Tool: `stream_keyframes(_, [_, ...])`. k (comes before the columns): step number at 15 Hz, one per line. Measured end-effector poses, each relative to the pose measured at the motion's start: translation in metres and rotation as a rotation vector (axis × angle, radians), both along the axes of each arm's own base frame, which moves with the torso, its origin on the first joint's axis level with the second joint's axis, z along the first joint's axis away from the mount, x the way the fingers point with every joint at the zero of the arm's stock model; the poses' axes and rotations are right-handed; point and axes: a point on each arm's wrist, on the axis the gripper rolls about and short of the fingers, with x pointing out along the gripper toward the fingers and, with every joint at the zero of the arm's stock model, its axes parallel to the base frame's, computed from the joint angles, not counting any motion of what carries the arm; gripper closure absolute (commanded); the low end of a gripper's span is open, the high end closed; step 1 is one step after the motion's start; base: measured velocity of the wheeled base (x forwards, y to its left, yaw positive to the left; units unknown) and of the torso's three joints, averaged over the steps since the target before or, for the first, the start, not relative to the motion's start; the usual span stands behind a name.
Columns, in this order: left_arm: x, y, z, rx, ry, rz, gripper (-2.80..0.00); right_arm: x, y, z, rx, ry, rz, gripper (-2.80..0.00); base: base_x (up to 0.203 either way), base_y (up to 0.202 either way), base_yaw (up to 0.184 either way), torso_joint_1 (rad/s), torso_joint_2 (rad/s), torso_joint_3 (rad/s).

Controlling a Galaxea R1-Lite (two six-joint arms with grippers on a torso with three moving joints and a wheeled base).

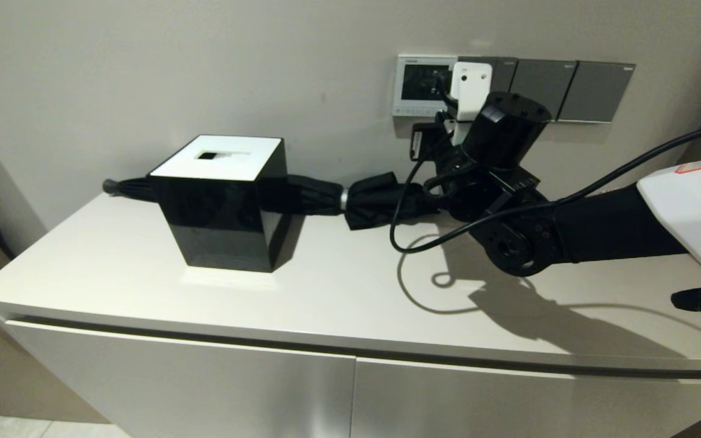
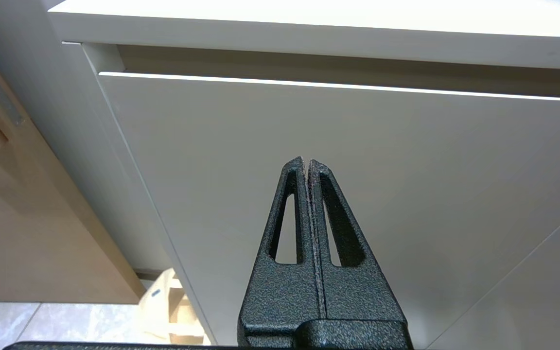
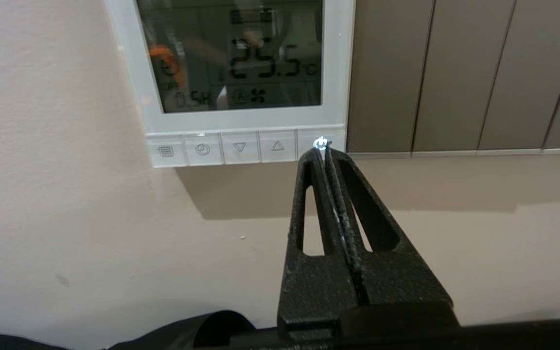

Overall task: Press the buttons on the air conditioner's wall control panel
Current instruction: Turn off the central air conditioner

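The white-framed control panel hangs on the wall; its dark LCD screen reads 25.5. A row of pale buttons runs along its lower edge, ending in a lit power button. My right gripper is shut and empty, its tips at the power button; I cannot tell whether they touch it. In the head view the right arm's wrist hides the gripper and the panel's right side. My left gripper is shut and empty, parked low in front of the cabinet door.
Dark grey switch plates sit right of the panel. On the white cabinet top stand a black tissue box with white lid and a folded black umbrella along the wall. A black cable loops below the right arm.
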Motion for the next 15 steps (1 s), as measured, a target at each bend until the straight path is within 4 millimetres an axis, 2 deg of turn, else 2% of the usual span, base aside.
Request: stream_keyframes(15, [0.0000,0.0000,0.0001,0.000,-0.001,0.000,0.00,-0.0031,-0.0014,-0.0025,-0.005,0.008,0.000,0.00,0.000,0.000,0.000,0.000,0.00,0.000])
